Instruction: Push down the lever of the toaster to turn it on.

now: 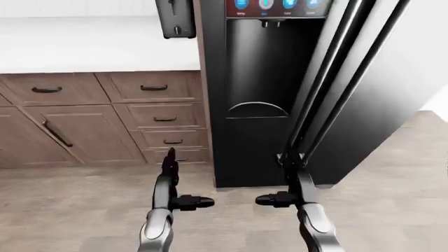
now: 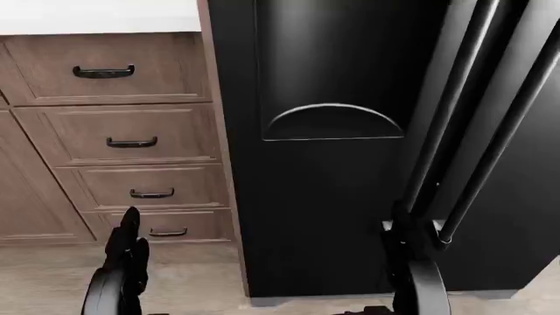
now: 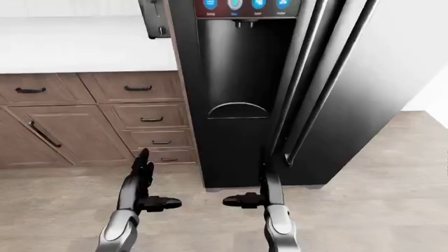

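Your left hand (image 1: 170, 167) is raised over the wooden floor (image 1: 392, 210) with its fingers spread: two point up toward the drawers, the thumb juts sideways toward the other hand, and nothing is held or touched. Your right hand (image 1: 290, 170) mirrors it, fingers apart and empty, thumb pointing inward; its upper fingers overlap the lower ends of the fridge handles (image 1: 329, 79) in the eye views, though you cannot tell whether they touch. Directly above and beyond your right hand stands the black refrigerator (image 1: 256, 131), with its dispenser recess (image 1: 259, 63) and lit control panel (image 1: 277, 6) at the top. Directly above and beyond your left hand is a stack of brown drawers (image 1: 164, 118) under a white countertop (image 1: 91, 44). A dark object, cut off by the frame, sits on that counter against the refrigerator's side (image 1: 176, 21); it may be the toaster, but you cannot tell, and no lever is clearly visible.
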Motion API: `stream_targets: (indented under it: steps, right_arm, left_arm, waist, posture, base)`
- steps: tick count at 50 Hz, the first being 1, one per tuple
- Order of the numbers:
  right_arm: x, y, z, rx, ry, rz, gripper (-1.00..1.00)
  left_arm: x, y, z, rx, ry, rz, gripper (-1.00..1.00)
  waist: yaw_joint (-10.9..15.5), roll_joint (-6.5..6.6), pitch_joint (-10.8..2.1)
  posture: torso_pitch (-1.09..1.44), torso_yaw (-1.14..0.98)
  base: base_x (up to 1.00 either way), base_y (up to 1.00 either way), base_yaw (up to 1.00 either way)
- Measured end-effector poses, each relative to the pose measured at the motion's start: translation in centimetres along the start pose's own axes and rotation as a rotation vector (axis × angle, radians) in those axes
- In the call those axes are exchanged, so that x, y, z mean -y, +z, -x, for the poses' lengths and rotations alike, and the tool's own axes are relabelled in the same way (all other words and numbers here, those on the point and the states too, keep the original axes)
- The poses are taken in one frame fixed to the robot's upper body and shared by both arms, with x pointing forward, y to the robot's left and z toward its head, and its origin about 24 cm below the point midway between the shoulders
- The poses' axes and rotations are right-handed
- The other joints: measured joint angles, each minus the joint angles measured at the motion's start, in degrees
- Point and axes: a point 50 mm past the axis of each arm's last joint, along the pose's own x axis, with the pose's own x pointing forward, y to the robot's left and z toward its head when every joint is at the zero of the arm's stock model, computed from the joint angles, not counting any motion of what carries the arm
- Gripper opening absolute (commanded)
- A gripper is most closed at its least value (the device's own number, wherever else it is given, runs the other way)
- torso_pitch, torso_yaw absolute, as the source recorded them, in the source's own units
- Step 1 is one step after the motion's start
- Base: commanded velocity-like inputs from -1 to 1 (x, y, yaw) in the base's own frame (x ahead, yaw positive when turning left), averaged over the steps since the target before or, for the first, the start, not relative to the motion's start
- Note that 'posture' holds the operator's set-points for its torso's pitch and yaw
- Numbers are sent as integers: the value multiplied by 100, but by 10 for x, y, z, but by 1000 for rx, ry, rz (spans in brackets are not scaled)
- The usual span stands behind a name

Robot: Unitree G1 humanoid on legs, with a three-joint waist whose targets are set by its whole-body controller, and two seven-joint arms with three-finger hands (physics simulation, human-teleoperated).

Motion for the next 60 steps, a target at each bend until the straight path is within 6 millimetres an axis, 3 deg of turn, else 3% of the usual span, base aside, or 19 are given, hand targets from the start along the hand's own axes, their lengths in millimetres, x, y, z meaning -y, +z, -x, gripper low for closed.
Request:
stream_targets:
  steps: [1, 3, 5, 7, 12, 19, 24, 31, 36, 42, 49, 60]
  right_arm:
    - [0, 3, 0, 20, 6, 3, 100]
    - [0, 18, 0, 100, 12, 12, 100]
    - [-3, 19, -1, 119, 19, 12, 100]
    - [-3, 13, 1, 93, 24, 15, 100]
    - [-1, 5, 1, 52, 13, 23, 100]
    - [-5, 16, 1, 85, 21, 50, 100]
    - [-8, 56, -3, 132, 26, 78, 100]
    - [-12, 115, -9, 175, 40, 126, 100]
    - [-11, 136, -11, 174, 31, 130, 100]
    - [-13, 153, -10, 193, 19, 151, 100]
    - [-8, 166, -12, 200, -21, 161, 100]
    - [-7, 167, -12, 183, -25, 150, 100]
  left_arm:
    - [-1, 4, 2, 21, -2, -6, 100]
    - [1, 22, 2, 111, -15, -12, 100]
    - [2, 24, 0, 137, -25, -9, 100]
    - [1, 16, 2, 107, -28, -4, 100]
    - [-1, 9, 4, 65, -28, 3, 100]
    - [-2, 18, 4, 95, -33, 14, 100]
    - [-6, 44, 1, 124, -30, 25, 100]
    - [-16, 103, -10, 190, -3, 17, 100]
    - [-20, 148, -5, 269, 0, 2, 100]
    - [-23, 159, -7, 231, 10, 9, 100]
    - [-18, 187, 3, 274, 7, -2, 100]
    - [-17, 181, 0, 223, -12, 2, 100]
  waist:
    - [-11, -25, -64]
    - [39, -19, -349]
    - [47, -53, -240]
    - [44, -46, -305]
    - [45, -26, -300]
    - [40, -20, -375]
    - [52, -22, -391]
    - [54, -28, -427]
    - [47, 16, -427]
    - [41, 32, -369]
    - [42, 48, -317]
    - [-26, 112, -311]
  posture:
    - [0, 0]
    - [0, 0]
    - [0, 0]
    - [0, 0]
    - [0, 0]
    - [0, 0]
    - [0, 0]
    - [0, 0]
    - [0, 0]
    - [0, 0]
    - [0, 0]
    - [0, 0]
  base:
    - [0, 0, 0]
    - [0, 0, 0]
    - [0, 0, 0]
    - [0, 0, 0]
    - [0, 0, 0]
    - [0, 0, 0]
    - [0, 0, 0]
    - [0, 0, 0]
    - [0, 0, 0]
    - [0, 0, 0]
    - [0, 0, 0]
    - [0, 12, 0]
